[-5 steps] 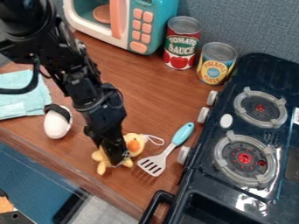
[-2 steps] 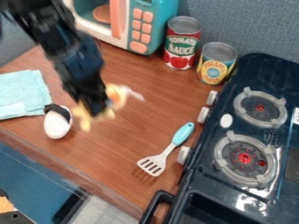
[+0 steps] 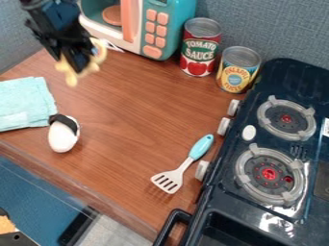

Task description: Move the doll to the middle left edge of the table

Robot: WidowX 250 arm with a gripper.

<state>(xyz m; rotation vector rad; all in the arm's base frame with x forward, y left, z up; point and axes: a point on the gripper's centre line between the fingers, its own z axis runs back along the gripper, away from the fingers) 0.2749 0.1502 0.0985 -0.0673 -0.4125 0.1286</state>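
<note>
High at the upper left of the camera view, the black gripper point(image 3: 80, 63) is shut on the yellow doll point(image 3: 68, 69). The doll hangs above the table's far left part, in front of the toy microwave's left side, its body partly hidden behind the gripper. Its limbs stick out to the left and below, and a white loop trails off to the right. The brown wooden table point(image 3: 128, 129) lies beneath.
A light blue cloth point(image 3: 24, 103) and a white egg-shaped object with a black band point(image 3: 63, 134) sit at the left. A spatula point(image 3: 183, 168) lies mid-right, near the stove point(image 3: 273, 158). Two cans point(image 3: 200, 48) and the microwave point(image 3: 149, 29) stand at the back.
The gripper has lifted the doll from beside the spatula and carried it up and to the left, past the egg-shaped object. Everything else has stayed in place.
</note>
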